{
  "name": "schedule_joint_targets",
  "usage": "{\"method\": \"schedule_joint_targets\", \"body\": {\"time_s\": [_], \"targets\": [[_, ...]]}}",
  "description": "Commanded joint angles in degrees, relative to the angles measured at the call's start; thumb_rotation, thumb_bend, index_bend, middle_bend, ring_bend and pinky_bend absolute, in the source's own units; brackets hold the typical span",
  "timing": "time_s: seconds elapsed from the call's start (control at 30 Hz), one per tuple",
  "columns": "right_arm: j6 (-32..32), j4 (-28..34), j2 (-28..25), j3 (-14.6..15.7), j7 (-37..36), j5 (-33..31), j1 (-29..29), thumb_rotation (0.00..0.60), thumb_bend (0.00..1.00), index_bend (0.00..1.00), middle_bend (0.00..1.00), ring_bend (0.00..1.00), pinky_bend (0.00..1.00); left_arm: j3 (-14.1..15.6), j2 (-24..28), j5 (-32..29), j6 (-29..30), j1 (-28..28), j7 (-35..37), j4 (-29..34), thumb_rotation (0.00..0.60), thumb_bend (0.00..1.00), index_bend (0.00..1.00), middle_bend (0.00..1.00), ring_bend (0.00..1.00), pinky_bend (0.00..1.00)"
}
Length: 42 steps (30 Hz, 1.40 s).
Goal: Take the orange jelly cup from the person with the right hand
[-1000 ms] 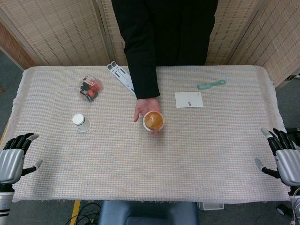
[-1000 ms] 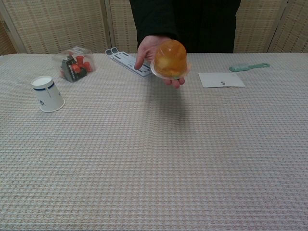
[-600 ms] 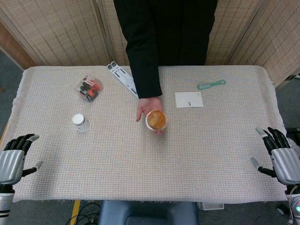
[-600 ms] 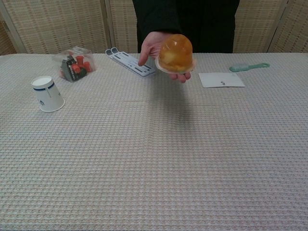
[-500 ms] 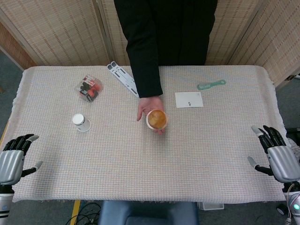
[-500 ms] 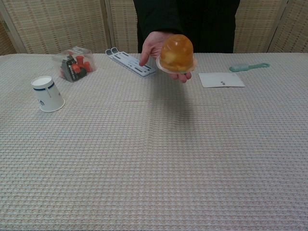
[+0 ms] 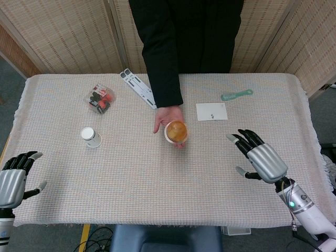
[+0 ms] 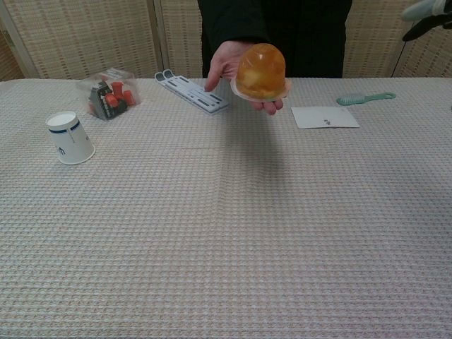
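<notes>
The orange jelly cup (image 7: 176, 131) (image 8: 260, 71) rests dome-up on the person's palm (image 7: 167, 116), held above the middle of the table. My right hand (image 7: 260, 157) hovers over the table to the right of the cup, well apart from it, fingers spread and empty. Only its fingertips (image 8: 426, 13) show at the chest view's top right corner. My left hand (image 7: 13, 178) stays off the table's near left corner, fingers apart, holding nothing.
An upside-down paper cup (image 7: 90, 137) stands at the left. A bag of small red and black items (image 7: 100, 98) and a white strip (image 7: 137, 88) lie further back. A white card (image 7: 212, 111) and a green brush (image 7: 237, 94) lie back right.
My right hand has moved left from the table's right edge over the table toward the cup. The person's hand lifted the cup slightly. The left hand barely moved.
</notes>
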State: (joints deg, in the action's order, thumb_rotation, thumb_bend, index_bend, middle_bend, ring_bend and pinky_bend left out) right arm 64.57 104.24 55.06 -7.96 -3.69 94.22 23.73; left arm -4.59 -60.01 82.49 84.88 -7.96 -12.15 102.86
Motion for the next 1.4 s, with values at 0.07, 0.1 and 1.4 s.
{"method": "schedule_joint_targets", "body": {"time_s": [0.07,0.1,1.4], "targets": [[-8.33,0.32,4.01,-4.36,1.7,-3.83,8.45,0.6,0.27,0.0,0.12,0.03,0.08,0.14,0.04,-0.06,0.24,0.32,0.28,-0.11,0.6,0.22,0.23,0.23,0.2,0.24],[-9.64,-0.07,4.88,-4.99,1.81,-4.67,9.84,0.6,0.26,0.0,0.11,0.03,0.08,0.19,0.05,-0.04,0.28,0.39,0.33,-0.14,0.6,0.22,0.23,0.23,0.2,0.24],[-14.52,-20.43,27.43,-7.77,7.49,-18.23,27.81,0.6,0.59,0.55,0.39,0.35,0.62,0.63,0.75,-0.72,1.05,2.39,2.43,-1.48,0.6,0.22,0.28,0.23,0.2,0.24]]}}
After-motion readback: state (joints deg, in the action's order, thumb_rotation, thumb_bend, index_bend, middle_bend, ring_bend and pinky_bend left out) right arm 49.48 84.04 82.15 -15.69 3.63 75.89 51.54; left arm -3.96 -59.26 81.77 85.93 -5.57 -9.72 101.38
